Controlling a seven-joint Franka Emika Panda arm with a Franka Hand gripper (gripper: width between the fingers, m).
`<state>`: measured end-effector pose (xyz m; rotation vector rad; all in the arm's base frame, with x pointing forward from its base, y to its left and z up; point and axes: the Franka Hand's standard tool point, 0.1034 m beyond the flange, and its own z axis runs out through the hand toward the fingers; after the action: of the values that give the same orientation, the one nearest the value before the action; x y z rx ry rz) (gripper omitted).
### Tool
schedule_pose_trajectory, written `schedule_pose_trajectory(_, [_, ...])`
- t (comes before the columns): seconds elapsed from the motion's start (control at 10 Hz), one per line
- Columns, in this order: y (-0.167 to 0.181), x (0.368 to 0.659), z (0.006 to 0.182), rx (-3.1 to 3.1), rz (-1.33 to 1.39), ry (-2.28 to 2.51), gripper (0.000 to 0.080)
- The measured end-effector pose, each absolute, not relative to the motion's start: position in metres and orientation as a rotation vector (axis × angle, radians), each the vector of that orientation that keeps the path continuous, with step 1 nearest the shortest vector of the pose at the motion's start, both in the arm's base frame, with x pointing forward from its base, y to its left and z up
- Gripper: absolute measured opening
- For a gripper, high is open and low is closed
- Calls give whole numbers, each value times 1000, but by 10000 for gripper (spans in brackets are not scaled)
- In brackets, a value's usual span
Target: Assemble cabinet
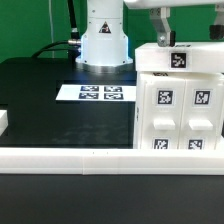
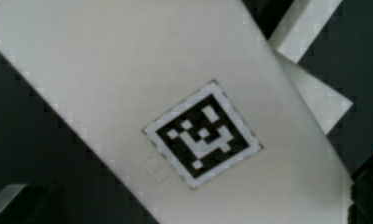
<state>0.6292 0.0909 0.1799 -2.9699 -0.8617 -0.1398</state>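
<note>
One white cabinet (image 1: 178, 100) sits on the black table (image 1: 40, 100), at the exterior view's right, next to the long white rail (image 1: 100, 157). The fingers (image 1: 160, 36) hang wide open, right above its top.

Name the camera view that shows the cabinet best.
The exterior view: the cabinet shows most of its body there, with several marker tags. The wrist view catches only one white panel up close, with a single tag.
</note>
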Motion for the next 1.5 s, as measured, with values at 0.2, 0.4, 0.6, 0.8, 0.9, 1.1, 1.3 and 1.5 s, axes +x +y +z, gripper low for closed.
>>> schedule_pose_trajectory(0.2, [86, 629, 178, -2905, -136, -1120, 797])
schedule_pose_trajectory(0.4, [86, 628, 176, -2864, -117, -1308, 797])
schedule_pose_trajectory(0.6, [88, 626, 173, -2818, -103, -1444, 797])
schedule_pose_trajectory(0.8, [91, 624, 172, -2831, -95, -1426, 797])
schedule_pose_trajectory(0.9, [93, 624, 173, -2835, -94, -1415, 797])
schedule_pose_trajectory(1.1, [95, 624, 176, -2838, -98, -1406, 797])
schedule_pose_trajectory(1.3, [94, 623, 172, -2841, -92, -1399, 797])
schedule_pose_trajectory(1.5, [92, 622, 161, -2847, -92, -1397, 797])
